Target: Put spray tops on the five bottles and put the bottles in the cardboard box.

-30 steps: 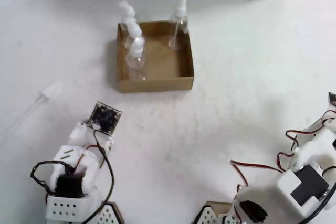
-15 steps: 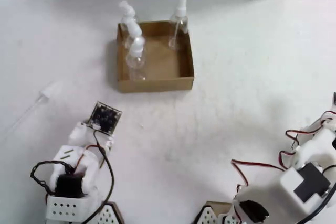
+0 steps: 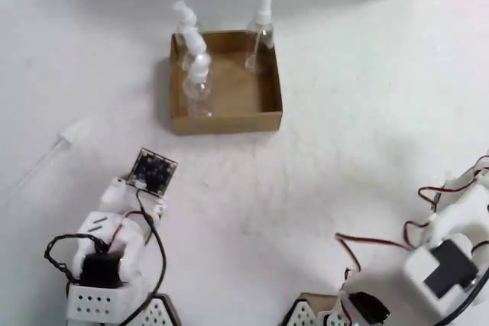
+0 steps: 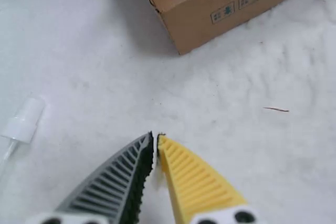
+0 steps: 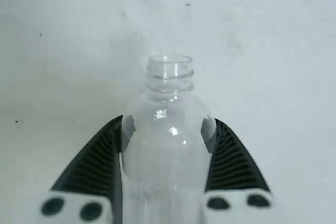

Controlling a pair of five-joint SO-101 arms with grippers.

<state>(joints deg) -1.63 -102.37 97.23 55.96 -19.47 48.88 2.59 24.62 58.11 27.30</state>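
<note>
The right end effector [image 5: 168, 124] is closed partway around a clear plastic bottle with an open, capless threaded neck [image 5: 169, 90]. Its two black ribbed fingers press the bottle's shoulders from either side, and the bottle's long axis runs straight out along the fingers with the mouth pointing away from the wrist. The part this bottle needs, a loose white spray top with a thin dip tube [image 3: 71, 133], lies flat on the white tabletop [image 3: 344, 112] on the far left. Its tube trails diagonally toward the near-left edge. It is well apart from the right arm [image 3: 447, 265] and much nearer the left end effector [image 4: 156, 139], whose grey and yellow fingers are pressed together on nothing. The top sits off to that end effector's outer side, so I judge the left arm the better one to fetch it. The open-topped brown cardboard box [image 3: 225, 122] stands between the arms toward the far side, holding four clear bottles already fitted with spray tops [image 3: 197, 74]. Bare tabletop lies between box, spray top and both arms, though the right arm sits close to the tabletop's right edge.
</note>
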